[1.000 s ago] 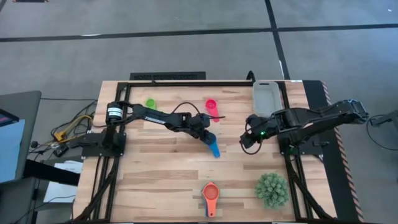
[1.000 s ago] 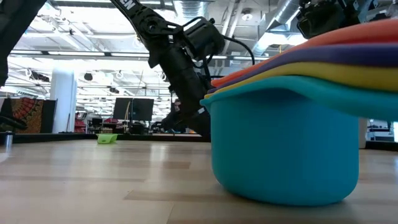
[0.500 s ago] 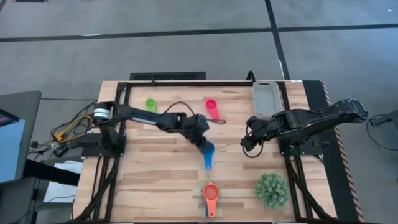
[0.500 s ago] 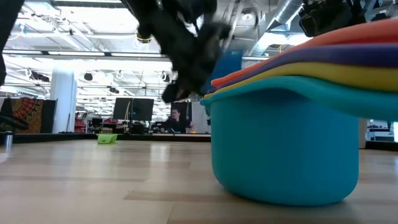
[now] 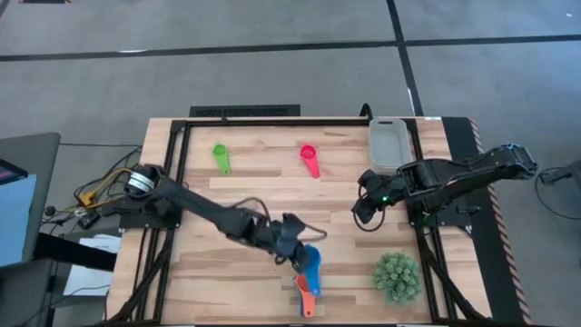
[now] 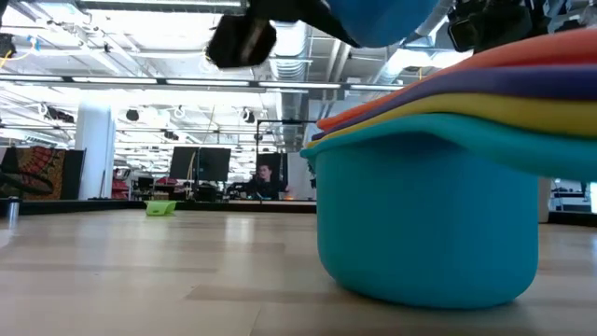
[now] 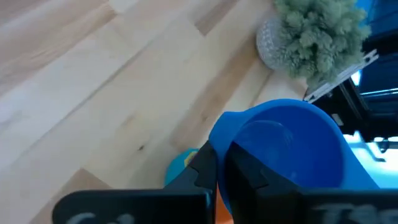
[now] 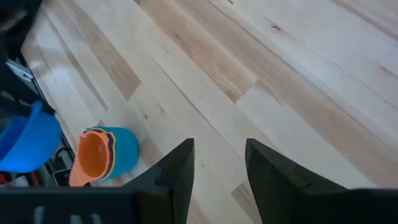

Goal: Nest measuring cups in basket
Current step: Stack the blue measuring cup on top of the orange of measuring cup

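Note:
My left gripper is shut on a blue measuring cup, which hangs just above a nested stack of cups near the table's front edge. The stack has orange innermost and light blue outermost, and it stands on its bottom on the table. A green cup and a pink cup lie on the table at the back. The pale grey basket stands at the back right. My right gripper is open over bare table, right of centre. My left gripper pinches the blue cup's bowl wall at the rim between its two fingers. The fingers slant down from the table's left, to the bowl's rim. The bowl sticks out beyond the fingertips, open side up, lifted clear of the table and the stack.
A spiky green ball plant stands at the front right, close to the stack. Black frame rails run along the table's left, right and far sides. Bare wood lies across the middle and front left.
My left gripper has swung from the table's middle toward the near edge and risen. It has carried the blue cup, now lifted clear, to just above the nested stack.

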